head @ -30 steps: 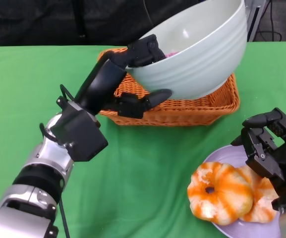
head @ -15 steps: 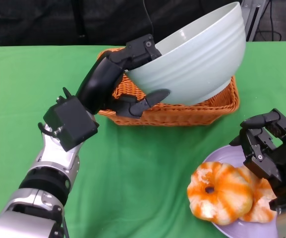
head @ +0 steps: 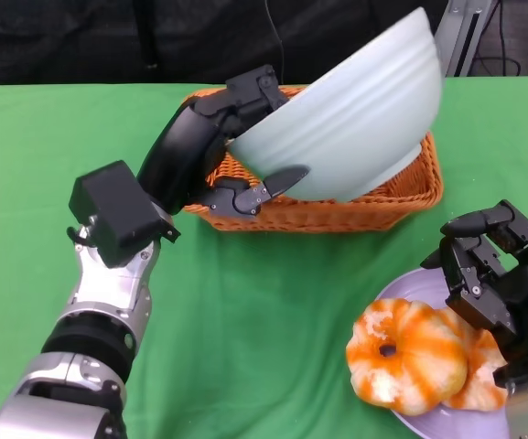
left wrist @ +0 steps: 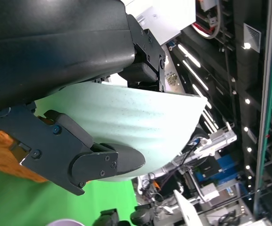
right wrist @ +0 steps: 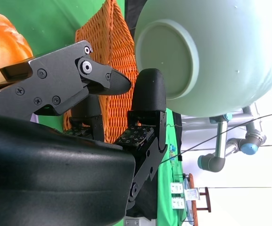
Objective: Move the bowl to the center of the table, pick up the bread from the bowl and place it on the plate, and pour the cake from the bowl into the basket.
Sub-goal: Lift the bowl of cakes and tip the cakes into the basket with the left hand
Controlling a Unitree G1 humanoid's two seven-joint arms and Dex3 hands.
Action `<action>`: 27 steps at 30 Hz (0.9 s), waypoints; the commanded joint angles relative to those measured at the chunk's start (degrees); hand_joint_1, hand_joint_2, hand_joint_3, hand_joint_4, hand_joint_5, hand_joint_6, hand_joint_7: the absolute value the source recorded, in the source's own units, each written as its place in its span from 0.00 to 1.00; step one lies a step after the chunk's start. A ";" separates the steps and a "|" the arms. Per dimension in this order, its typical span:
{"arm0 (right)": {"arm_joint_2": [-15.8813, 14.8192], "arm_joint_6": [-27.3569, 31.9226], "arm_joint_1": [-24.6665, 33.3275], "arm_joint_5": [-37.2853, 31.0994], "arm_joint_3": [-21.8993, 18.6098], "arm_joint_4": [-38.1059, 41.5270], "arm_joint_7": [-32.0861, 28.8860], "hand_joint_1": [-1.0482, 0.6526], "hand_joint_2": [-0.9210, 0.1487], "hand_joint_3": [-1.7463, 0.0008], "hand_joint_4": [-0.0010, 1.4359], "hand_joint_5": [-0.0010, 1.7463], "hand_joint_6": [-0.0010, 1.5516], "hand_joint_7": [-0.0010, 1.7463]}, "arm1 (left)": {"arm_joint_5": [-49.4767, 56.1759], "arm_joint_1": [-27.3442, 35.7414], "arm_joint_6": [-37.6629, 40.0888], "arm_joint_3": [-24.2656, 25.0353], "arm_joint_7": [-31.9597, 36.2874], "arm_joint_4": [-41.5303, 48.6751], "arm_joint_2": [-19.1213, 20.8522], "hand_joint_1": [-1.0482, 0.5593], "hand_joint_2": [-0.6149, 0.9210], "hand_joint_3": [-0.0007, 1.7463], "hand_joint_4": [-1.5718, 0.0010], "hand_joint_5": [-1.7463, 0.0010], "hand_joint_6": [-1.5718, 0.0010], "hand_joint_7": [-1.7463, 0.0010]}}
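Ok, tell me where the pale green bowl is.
Head view, upper centre: the pale green ceramic bowl is tipped over the orange wicker basket, gripped by the left robot hand.

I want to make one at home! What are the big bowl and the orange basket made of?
The bowl looks like glazed ceramic or maybe hard plastic: pale green, smooth, faintly ridged, with a slight sheen. The basket looks like woven wicker, since you can see the criss-crossing strands along its wall. The left hand holds the bowl tilted over it.

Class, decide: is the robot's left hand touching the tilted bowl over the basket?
Touching. The head view shows the left hand gripping the bowl, fingers over its rim and a thumb under its side, above the basket.
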 commanded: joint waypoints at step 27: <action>-0.19 -2.90 -1.20 -1.56 0.22 2.19 -1.28 0.54 0.22 0.55 0.53 0.91 0.42 0.74 | -1.90 -2.72 5.61 4.79 -3.46 1.16 0.27 0.57 0.95 0.38 0.61 0.00 0.60 0.10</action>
